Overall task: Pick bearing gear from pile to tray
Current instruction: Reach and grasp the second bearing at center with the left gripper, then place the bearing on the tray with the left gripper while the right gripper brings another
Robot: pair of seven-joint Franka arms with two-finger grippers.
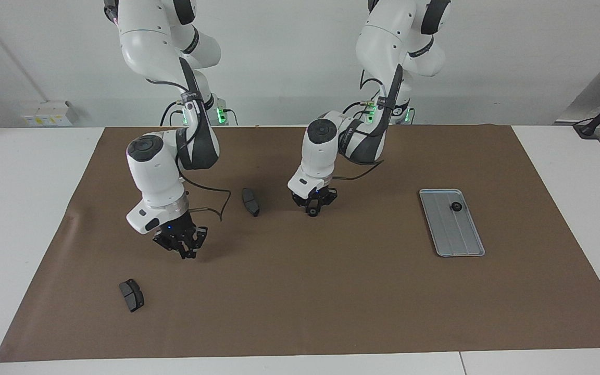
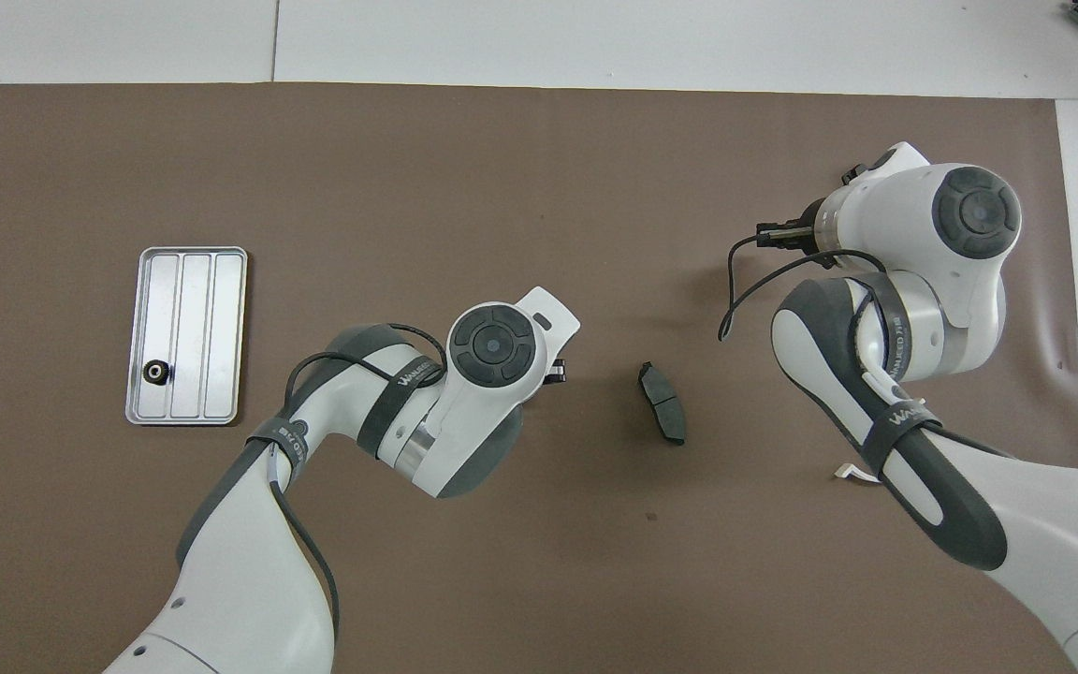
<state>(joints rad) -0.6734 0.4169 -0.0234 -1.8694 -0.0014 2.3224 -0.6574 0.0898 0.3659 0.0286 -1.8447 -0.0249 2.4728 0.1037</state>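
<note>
Here my left gripper [image 1: 312, 211] pinches a small black round ring [image 1: 312, 212] low over the matte brown mat [image 1: 331, 291], while my right gripper [image 1: 185, 253] hangs closed, empty.

Matt brown paper-like mat [image 1: 331, 291]; brushed silver metal tray [image 1: 453, 234]; glossy white plastic arm shells [image 1: 154, 177].
</note>
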